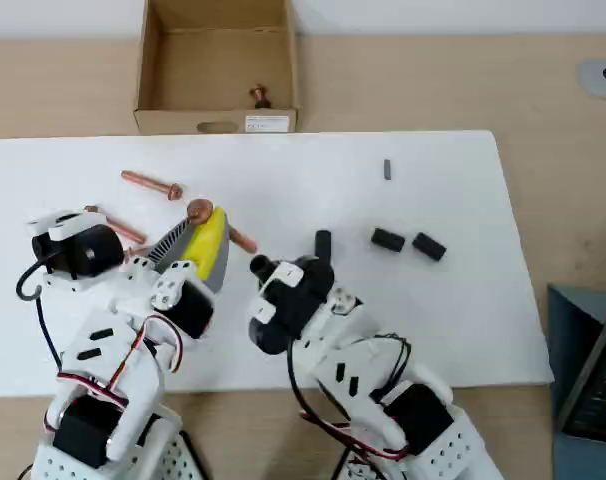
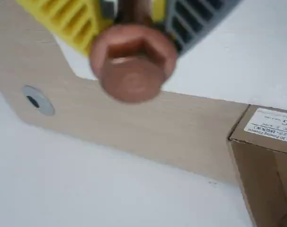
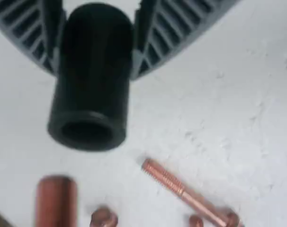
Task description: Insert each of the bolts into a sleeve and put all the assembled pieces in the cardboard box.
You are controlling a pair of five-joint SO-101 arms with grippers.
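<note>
High view: left claw (image 1: 192, 238) clenched on copper hex-head bolt (image 1: 200, 211), right claw (image 3: 96, 66) gripping black cylindrical sleeve (image 3: 89, 109), both over the white mat (image 1: 453, 320); insertion step, next likely needs bolt tip aligned with sleeve bore.

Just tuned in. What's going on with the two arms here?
The left gripper is shut on a copper bolt, and the right gripper is shut on a black sleeve. Both are over the white mat, and the two parts are not yet joined. One copper piece sits in the cardboard box. Three loose sleeves and two loose bolts lie on the mat.
</note>
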